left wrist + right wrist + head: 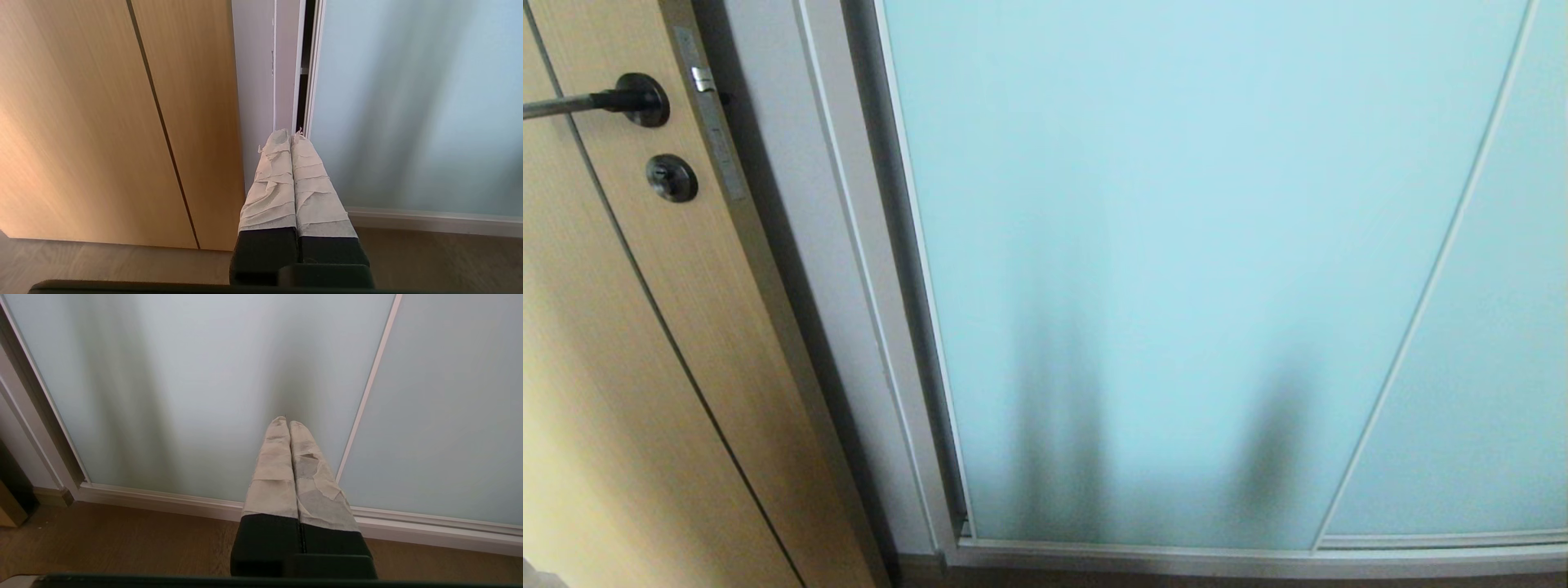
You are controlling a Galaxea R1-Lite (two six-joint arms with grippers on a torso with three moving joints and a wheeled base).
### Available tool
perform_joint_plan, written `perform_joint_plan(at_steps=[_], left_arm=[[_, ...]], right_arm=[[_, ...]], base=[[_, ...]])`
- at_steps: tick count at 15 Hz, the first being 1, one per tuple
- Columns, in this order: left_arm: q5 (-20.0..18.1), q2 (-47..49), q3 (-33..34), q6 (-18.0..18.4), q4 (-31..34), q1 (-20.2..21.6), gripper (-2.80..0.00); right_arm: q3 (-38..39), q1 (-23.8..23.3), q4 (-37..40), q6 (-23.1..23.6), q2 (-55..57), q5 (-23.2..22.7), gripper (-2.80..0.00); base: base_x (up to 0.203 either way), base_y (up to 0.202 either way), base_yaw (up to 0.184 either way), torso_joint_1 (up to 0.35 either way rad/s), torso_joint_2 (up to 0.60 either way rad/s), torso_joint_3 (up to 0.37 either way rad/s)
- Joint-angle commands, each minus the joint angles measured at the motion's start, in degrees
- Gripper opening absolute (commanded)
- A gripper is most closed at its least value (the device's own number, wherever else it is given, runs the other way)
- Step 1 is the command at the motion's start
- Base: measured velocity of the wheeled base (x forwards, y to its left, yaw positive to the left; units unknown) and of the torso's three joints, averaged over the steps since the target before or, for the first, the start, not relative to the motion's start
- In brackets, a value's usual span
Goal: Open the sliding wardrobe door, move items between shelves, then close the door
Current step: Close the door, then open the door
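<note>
wood door: the light wood door with its black handle fills the left of the head view; it is not the door to open, and the robot should keep off it
wardrobe frame: a pale upright post stands between the wood door and the glass
dark gap: in the left wrist view a narrow dark slit runs between the post and the glass panel's edge, so the panel looks almost but not quite closed; this is probably the best place to get a purchase
sliding wardrobe door: the frosted blue-green panel in its thin silver frame takes up the middle of the head view, with a second panel overlapping on the right
left gripper: the left gripper has its tape-wrapped fingers pressed together and carries nothing; its tips point at the slit by the panel's left frame edge, and contact cannot be told
how to do it well: the closed tips would serve as a wedge; they should likely enter the gap squarely, bear on the metal frame and not the glass, then push the panel level towards the right along its bottom track
right gripper: the right gripper is also closed and empty, aimed at the glass near the panels' dividing strip; it should stay clear of the sliding path
items and shelves: hidden behind the frosted glass; only vague dark shapes show through
</note>
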State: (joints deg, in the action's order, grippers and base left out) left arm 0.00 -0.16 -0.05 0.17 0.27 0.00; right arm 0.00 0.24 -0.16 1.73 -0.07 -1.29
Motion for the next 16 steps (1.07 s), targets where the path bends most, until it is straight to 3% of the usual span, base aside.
perform_joint_plan(at_steps=[1,16], left_arm=[[0.0,0.2,0.1,0.0,-0.1,0.0,-2.80],[0.0,0.2,0.1,0.0,-0.1,0.0,-2.80]], right_arm=[[0.0,0.0,0.0,0.0,-0.1,0.0,-2.80],[0.1,0.0,0.0,0.0,-0.1,0.0,-2.80]], base=[[0.000,0.000,0.000,0.000,0.00,0.000],[0.000,0.000,0.000,0.000,0.00,0.000]])
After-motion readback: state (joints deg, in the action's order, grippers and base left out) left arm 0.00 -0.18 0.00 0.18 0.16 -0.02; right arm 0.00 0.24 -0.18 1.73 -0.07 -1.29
